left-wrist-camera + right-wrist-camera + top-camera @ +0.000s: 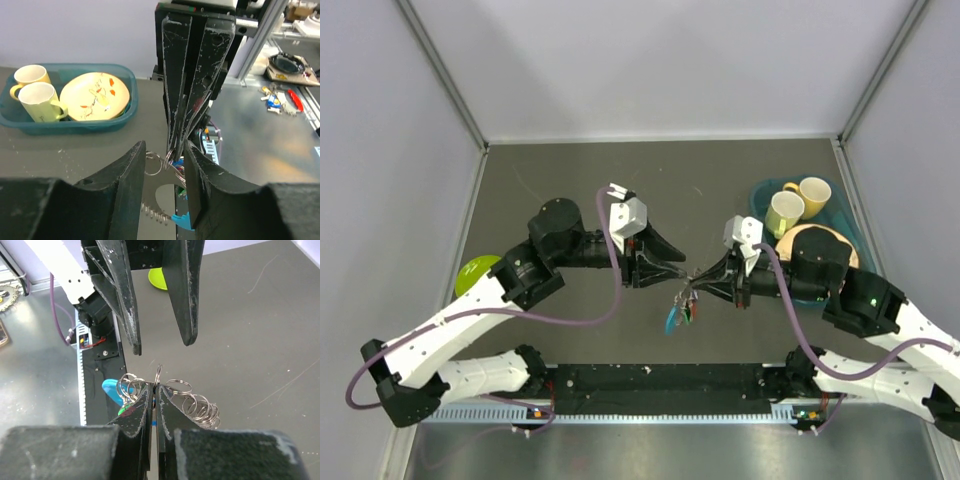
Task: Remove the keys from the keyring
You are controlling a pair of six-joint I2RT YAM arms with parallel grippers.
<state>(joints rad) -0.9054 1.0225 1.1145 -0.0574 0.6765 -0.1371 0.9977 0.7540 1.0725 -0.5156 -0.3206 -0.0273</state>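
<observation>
My right gripper (698,278) is shut on the keyring (158,374) and holds it above the table. Several thin metal rings (202,410) fan out on both sides of its fingertips (155,390). The curved bright-blue tab (110,389) hangs below, beside green and red key heads (125,410). The keys (686,310) dangle between both grippers. My left gripper (672,270) is open, its fingertips just short of the rings. The blue tab also shows in the left wrist view (181,220).
A teal basin (844,222) with two yellow cups (37,97) and a patterned plate (95,96) stands at the right. A lime-green round dish (476,273) sits at the left. A black rail (660,382) runs along the near edge. Grey walls enclose the table.
</observation>
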